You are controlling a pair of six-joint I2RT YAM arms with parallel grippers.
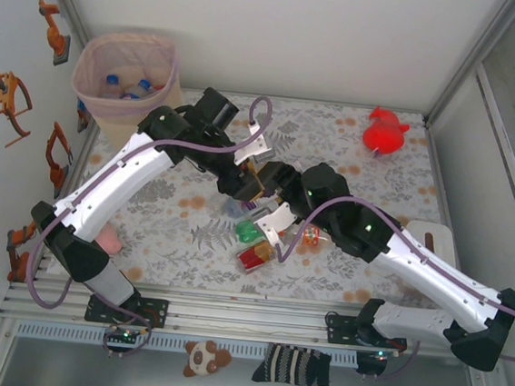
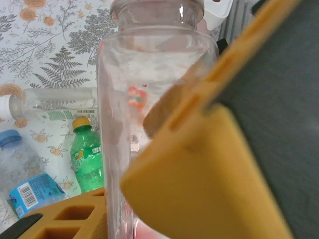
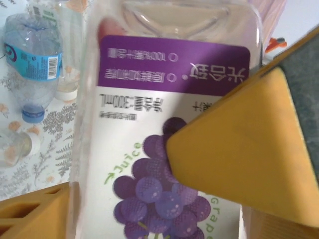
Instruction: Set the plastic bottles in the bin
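My left gripper [image 2: 117,199] is closing on a clear bottle [image 2: 144,74], its yellow fingers [image 2: 199,169] on both sides below the neck. My right gripper [image 3: 119,179] stands open around a grape-juice bottle [image 3: 149,99] with a purple label. In the top view both grippers, left [image 1: 242,184] and right [image 1: 272,187], meet at mid-table. Green [image 1: 249,231], red [image 1: 253,256] and orange-labelled [image 1: 311,237] bottles lie below them. The beige bin [image 1: 89,65] at the far left holds blue-capped bottles [image 1: 126,85].
A red plush toy [image 1: 385,132] sits at the far right and a pink one [image 1: 109,243] by the left arm. A white block [image 1: 431,237] stands at the right edge. More bottles lie on the cloth: green [image 2: 87,159], blue-labelled [image 2: 30,189] [image 3: 35,55].
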